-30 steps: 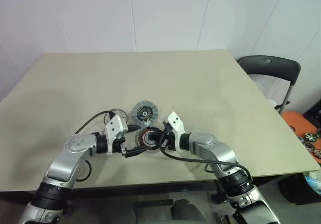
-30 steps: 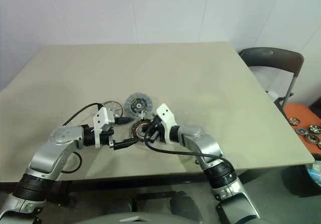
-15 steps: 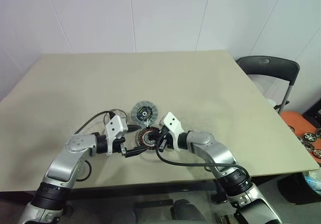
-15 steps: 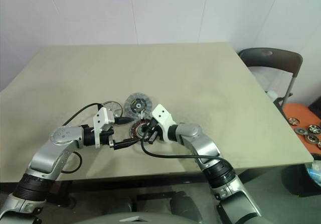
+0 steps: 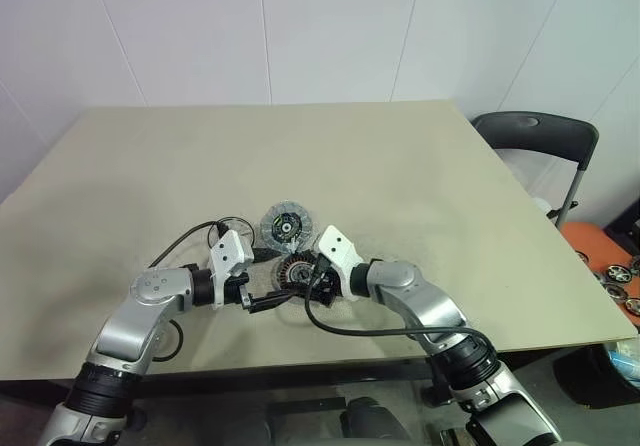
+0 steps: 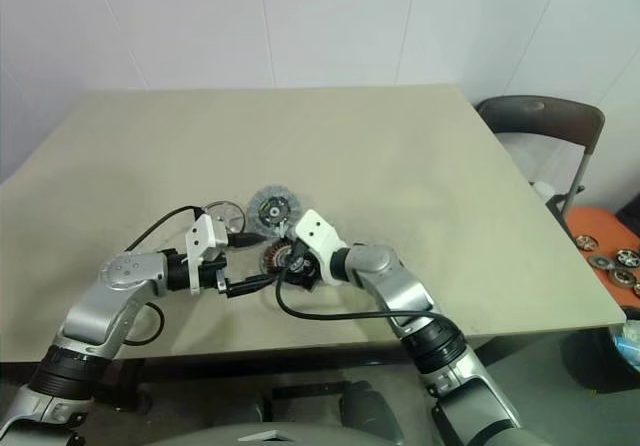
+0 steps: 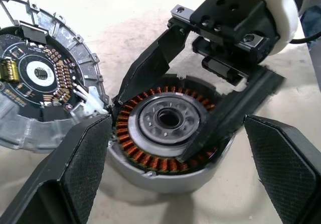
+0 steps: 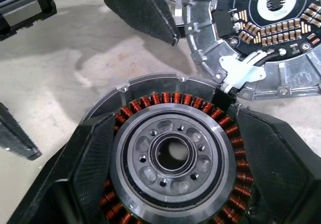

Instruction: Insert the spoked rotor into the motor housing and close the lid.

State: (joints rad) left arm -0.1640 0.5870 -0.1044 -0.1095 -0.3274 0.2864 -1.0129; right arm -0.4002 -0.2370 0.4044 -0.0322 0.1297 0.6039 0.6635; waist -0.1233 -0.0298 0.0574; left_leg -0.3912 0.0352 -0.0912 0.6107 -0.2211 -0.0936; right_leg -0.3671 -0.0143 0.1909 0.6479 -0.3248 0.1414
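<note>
The motor housing (image 7: 168, 133) sits on the table (image 5: 420, 176) near its front edge, with a metal hub (image 8: 170, 156) seated in its hollow centre, ringed by copper windings. The lid (image 7: 37, 78) lies flat just beside the housing, at about 11 o'clock from it in the head views, touching its rim. The right gripper (image 7: 200, 106) straddles the housing, its fingers spread apart over the rim. The left gripper (image 7: 178, 176) stands wide apart at about 9 o'clock, holding nothing.
</note>
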